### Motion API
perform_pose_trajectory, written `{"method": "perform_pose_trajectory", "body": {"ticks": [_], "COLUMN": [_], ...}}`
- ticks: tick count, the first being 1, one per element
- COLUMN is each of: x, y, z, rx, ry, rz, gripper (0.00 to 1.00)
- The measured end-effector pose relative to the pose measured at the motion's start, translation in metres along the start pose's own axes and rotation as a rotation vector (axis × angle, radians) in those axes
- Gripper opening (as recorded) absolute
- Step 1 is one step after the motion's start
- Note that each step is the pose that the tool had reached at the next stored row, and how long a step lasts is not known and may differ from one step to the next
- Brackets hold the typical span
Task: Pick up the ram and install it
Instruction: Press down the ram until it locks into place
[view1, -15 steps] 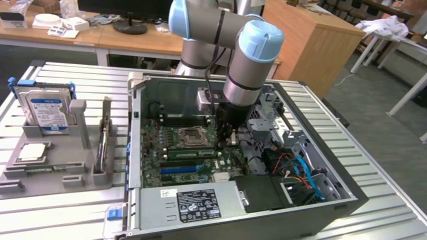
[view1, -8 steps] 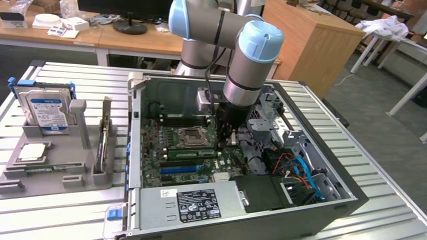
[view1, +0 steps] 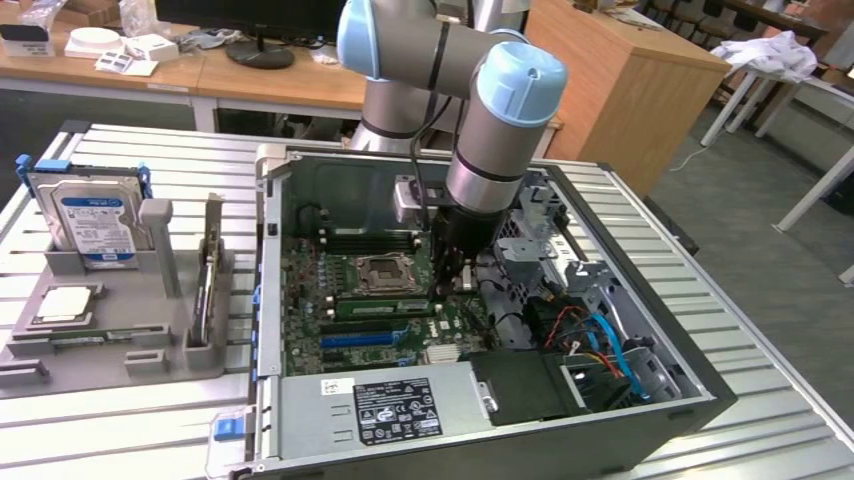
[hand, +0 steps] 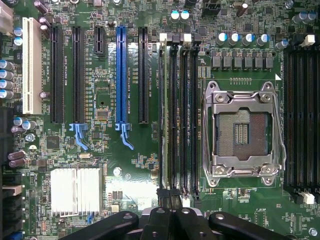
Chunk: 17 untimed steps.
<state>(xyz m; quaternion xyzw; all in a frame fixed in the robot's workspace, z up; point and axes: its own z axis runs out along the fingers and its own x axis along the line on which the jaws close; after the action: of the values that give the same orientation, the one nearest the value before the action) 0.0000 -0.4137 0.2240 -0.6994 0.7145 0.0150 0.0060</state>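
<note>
Tool (view1: 447, 283) is clenched, down inside the open PC case (view1: 667, 400), tip just above the motherboard (view1: 400, 335) beside the CPU socket (view1: 383, 272). In the wrist view the tool (hand: 167, 200) sits right at the end of the RAM slots (hand: 184, 115), fingers (hand: 162, 196) pinched together; nothing is between them. A thin green-edged stick, likely the ram (hand: 163, 110), stands on edge in the slot nearest the expansion slots, running the full slot length, w/ white latches at the far end. In the exterior view a green strip, the ram (view1: 380, 307), lies in the slot row just next to the tool tip, on the exterior view's left of it.

Room: tight. Arm comes down btwn the socket and the drive cage (view1: 547, 235); cables (view1: 601, 345) in blue, red and orange bunch near the case's front corner, on the exterior view's right. PSU (view1: 387, 405) blocks the near edge. Case walls rise on all sides of the board.

Outside the case, on the desk (view1: 747, 300), a grey holder tray (view1: 114, 340) sits at the exterior view's left w/ a hard drive (view1: 94, 215) upright and a silver CPU (view1: 67, 305) lying flat. Open slatted desk surface around the case on the exterior view's right.
</note>
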Motion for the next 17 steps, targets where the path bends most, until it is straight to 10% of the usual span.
{"method": "perform_pose_trajectory", "body": {"ticks": [17], "x": [0.0000], "y": [0.0000], "z": [0.0014], "rx": [0.0000], "ry": [-0.0003], "rz": [0.000], "gripper": [0.10]}}
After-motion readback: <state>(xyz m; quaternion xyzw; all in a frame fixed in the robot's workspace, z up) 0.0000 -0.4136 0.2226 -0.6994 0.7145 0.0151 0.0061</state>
